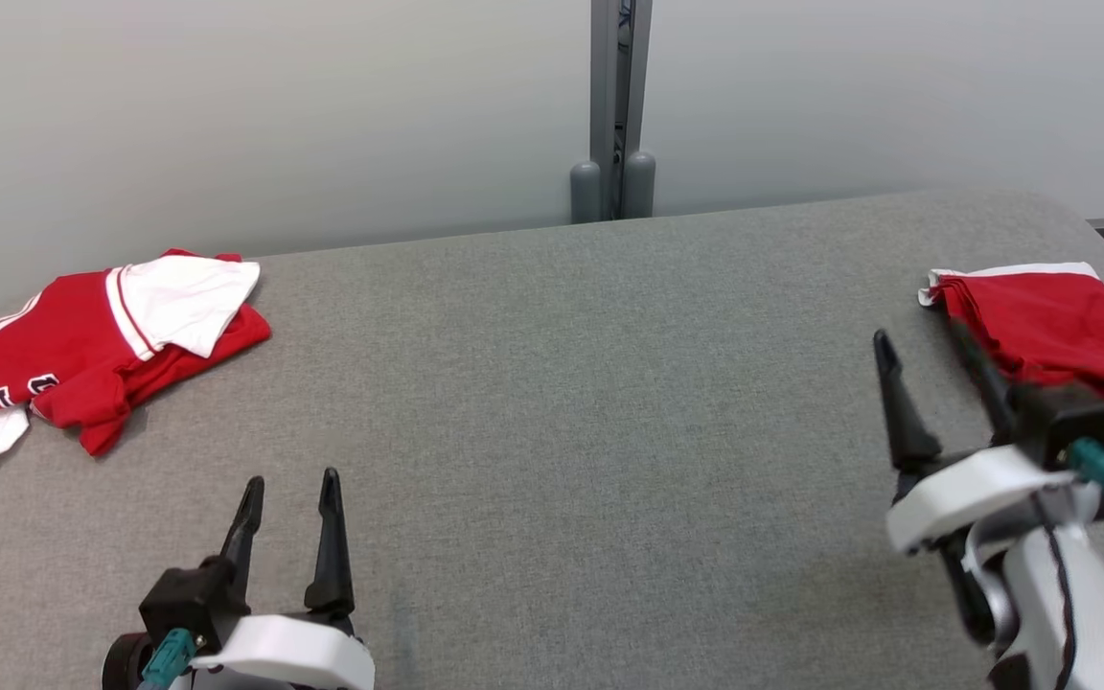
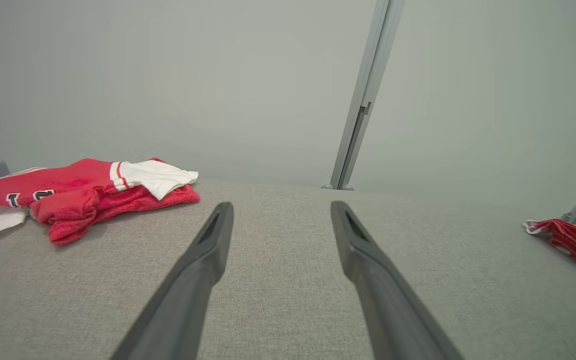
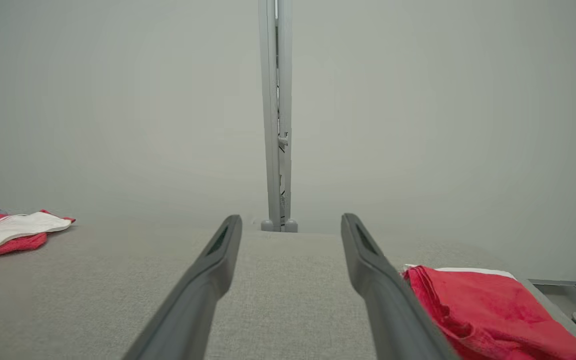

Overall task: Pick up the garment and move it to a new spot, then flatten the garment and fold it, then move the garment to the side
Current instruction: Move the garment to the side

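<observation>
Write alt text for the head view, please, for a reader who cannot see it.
On a grey fabric table lie a crumpled red-and-white garment at far left and a folded red garment at the right edge. The left gripper, lower left, and the right gripper, beside the folded garment, are both open and empty. A grey post stands behind.

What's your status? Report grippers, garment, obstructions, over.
Left gripper open, empty; right gripper open, empty, beside folded red garment at right edge of grey table. Crumpled red-and-white jersey lies far left, untouched. Nothing between grippers and either garment.
</observation>
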### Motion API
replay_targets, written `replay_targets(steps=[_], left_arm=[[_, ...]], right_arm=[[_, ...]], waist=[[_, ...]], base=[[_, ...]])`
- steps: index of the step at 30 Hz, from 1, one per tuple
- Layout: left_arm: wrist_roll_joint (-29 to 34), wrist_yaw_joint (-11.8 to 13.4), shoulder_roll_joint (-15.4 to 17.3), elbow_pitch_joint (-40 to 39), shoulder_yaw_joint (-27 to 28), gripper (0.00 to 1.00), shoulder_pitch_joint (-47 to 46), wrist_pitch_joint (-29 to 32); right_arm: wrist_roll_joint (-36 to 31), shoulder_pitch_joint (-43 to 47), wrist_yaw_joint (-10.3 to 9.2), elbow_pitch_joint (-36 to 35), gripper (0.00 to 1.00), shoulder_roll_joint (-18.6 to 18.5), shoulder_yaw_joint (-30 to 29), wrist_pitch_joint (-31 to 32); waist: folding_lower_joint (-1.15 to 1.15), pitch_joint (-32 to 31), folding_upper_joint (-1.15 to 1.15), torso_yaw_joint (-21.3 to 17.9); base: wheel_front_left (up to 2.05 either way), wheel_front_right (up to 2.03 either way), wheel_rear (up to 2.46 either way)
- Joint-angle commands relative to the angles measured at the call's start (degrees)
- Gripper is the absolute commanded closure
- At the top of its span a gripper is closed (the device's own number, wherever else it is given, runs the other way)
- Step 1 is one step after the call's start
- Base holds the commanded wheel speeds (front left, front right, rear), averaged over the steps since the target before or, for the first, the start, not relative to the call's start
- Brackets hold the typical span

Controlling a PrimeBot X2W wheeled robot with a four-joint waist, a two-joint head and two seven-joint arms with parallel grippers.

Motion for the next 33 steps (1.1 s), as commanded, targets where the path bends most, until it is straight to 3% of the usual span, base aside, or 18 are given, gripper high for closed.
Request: replay_targets(steps=[1, 6, 11, 33], left_arm=[[0.6, 0.6, 0.2, -0.1, 0.4, 0.00, 1.0, -0.3], [0.8, 1.0, 0.2, 0.1, 0.6, 0.00, 2.5, -0.3], [1.4, 1.2, 0.2, 0.3, 0.7, 0.00, 3.3, -0.3], [1.9, 0.3, -0.2, 0.4, 0.7, 0.00, 4.6, -0.3]], right_arm=[[-1.6, 2.9, 0.01, -2.7, 0.00, 1.9, -1.7, -0.3], [-5.2, 10.0, 0.01, -8.5, 0.00, 6.1, -5.4, -0.3], [-6.8, 14.0, 0.01, -11.0, 0.00, 7.2, -6.5, -0.3], [-3.8, 18.9, 0.01, -15.3, 0.00, 7.5, -4.6, 2.0]], waist=[[0.00, -0.2, 0.00, 0.2], [0.00, -0.6, 0.00, 0.9], [0.00, -0.7, 0.00, 1.5], [0.00, -1.5, 0.00, 2.1]], base=[[0.00, 0.00, 0.00], [0.00, 0.00, 0.00], [0.00, 0.00, 0.00], [0.00, 0.00, 0.00]])
